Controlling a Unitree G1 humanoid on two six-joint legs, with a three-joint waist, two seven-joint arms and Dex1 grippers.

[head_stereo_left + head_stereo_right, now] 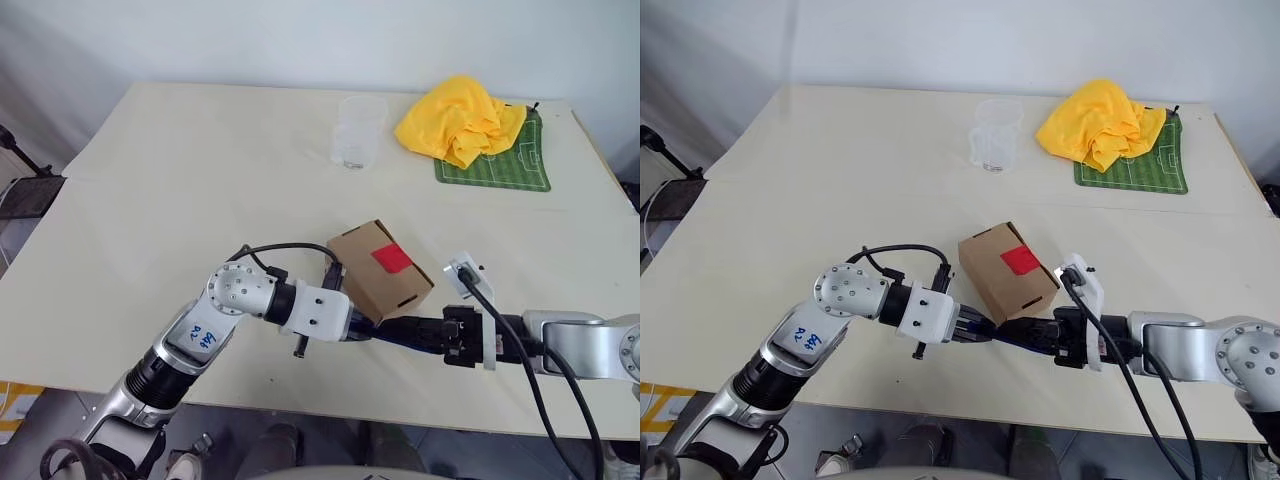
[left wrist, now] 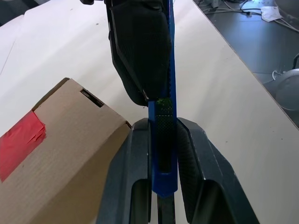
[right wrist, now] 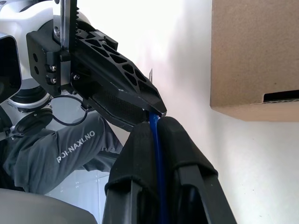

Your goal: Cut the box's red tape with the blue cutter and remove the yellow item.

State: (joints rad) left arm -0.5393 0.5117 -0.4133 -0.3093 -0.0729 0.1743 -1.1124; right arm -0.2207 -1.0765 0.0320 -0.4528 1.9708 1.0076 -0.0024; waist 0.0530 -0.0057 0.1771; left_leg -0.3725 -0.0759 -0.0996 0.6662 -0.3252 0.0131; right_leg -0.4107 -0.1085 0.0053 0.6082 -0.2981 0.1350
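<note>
**Both claws meet on the cutter beside the box**

The bench [image 1: 200, 180] carries the box [image 1: 375, 270] near its front edge, in front of both arms, probably so that either arm can reach it. The box sits with its corner toward the robot and the red tape [image 1: 392, 258] facing up, uncut; a small slot shows low on the side facing the right arm. The yellow item is presumably inside, since the tape is intact; the yellow cloth [image 1: 460, 120] on the green mat [image 1: 510, 160] at the far right is a different thing.

The two arms reach in from either side and meet just in front of the box, wrists tipped slightly down. The left claw [image 2: 162, 154] is clamped on the blue cutter [image 2: 166, 116], and the right claw [image 3: 156, 135] is squeezed onto the same tool from the opposite end. This looks like a handover or regrip, to get the cutter held well for slicing the tape.
</note>
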